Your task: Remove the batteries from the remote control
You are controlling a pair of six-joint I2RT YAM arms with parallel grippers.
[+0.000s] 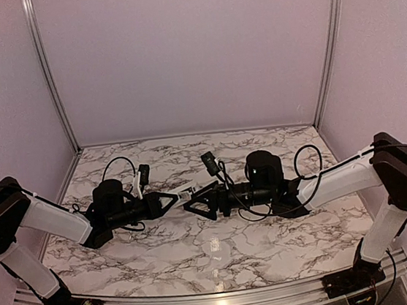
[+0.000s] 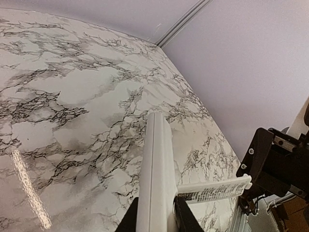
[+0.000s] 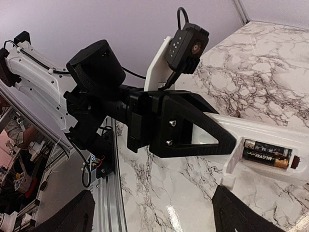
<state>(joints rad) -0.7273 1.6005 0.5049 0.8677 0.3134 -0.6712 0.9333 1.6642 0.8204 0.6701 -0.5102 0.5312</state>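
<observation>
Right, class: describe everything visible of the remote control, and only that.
The remote control is a slim white plastic bar, held above the marble table by the left tool, which is shut on one end. Its battery bay is uncovered, with dark batteries seated inside and a reddish patch at the bay's far end. A pale printed strip juts sideways from it near the grip.

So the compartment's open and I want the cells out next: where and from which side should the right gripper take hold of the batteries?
Probably at the lighter-tipped end of the batteries, coming square onto the open face of the remote control. They lie lengthwise, sunk in the recess, only their tops exposed, and the left gripper crowds the other end.
</observation>
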